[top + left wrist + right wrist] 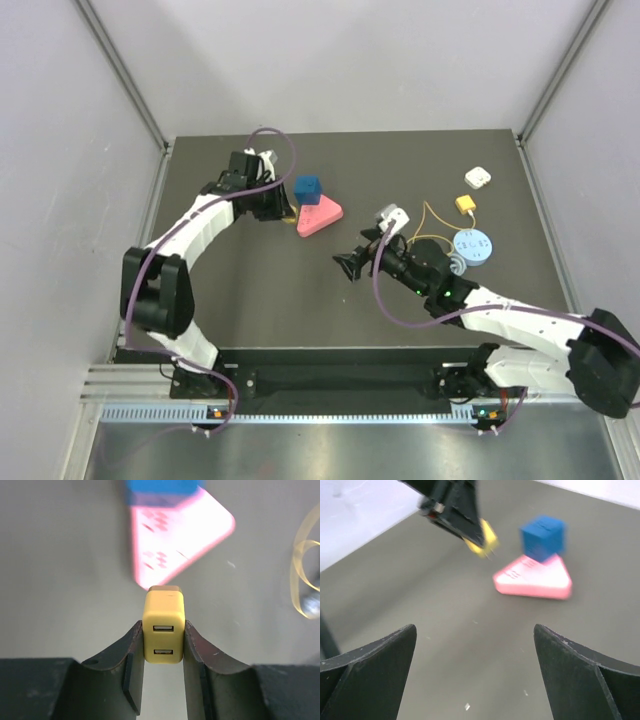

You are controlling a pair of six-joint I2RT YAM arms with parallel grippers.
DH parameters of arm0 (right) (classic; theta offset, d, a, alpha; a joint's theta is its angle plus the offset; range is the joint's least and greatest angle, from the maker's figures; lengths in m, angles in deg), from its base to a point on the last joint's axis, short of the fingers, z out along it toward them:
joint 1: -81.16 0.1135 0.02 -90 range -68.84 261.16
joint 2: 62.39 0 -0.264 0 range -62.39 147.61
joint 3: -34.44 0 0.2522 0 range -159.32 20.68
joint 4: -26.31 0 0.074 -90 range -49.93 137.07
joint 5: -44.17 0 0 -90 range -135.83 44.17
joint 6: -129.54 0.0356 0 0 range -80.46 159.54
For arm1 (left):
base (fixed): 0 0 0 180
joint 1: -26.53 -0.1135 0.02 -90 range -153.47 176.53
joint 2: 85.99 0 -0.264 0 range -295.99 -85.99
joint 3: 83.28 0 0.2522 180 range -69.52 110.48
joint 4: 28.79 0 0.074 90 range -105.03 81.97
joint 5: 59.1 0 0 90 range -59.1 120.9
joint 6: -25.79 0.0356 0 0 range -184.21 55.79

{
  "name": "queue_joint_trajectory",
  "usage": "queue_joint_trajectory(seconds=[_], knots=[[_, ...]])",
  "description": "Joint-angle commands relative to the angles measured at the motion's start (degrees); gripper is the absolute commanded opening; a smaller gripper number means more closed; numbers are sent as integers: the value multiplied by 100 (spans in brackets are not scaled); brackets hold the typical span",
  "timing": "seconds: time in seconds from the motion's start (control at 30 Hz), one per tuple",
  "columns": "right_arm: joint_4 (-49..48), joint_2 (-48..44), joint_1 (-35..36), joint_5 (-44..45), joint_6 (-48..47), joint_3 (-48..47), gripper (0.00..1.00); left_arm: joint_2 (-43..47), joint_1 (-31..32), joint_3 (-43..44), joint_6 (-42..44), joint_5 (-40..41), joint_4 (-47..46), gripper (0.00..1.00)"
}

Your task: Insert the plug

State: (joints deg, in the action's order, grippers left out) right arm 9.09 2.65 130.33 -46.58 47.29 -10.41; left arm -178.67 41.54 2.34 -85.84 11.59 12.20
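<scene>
A small yellow connector lies at the table's right, and its thin yellow wire loops toward the right arm. No gripper touches that connector. My left gripper is shut on the plug, a yellow block with two prongs on its face, held just left of a pink triangular piece. In the right wrist view the yellow block hangs above the table with small prongs showing. My right gripper stands wide open and empty over the middle of the table.
A blue cube rests on the pink piece's far edge. A small white block sits at the back right. A light-blue round disc lies by the right arm. Grey walls enclose the table.
</scene>
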Motion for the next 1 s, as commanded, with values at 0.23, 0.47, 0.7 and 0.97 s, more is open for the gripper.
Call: queue_joint_trajectory(seconds=[0.23,0.47,0.7,0.97], knots=[[1235,-1432,-925,1122,869,586,100,-935,468,971,396,1184,-489,0],[1534,-1713,-1313,981,851,560,100,-1304,846,953,353,1544,-560,0],[1700,-1942,-1498,919,790,552,100,-1594,872,1286,238,1860,-104,0],[1718,-1942,-1568,840,860,569,99,-1683,873,1375,203,1712,37,0]])
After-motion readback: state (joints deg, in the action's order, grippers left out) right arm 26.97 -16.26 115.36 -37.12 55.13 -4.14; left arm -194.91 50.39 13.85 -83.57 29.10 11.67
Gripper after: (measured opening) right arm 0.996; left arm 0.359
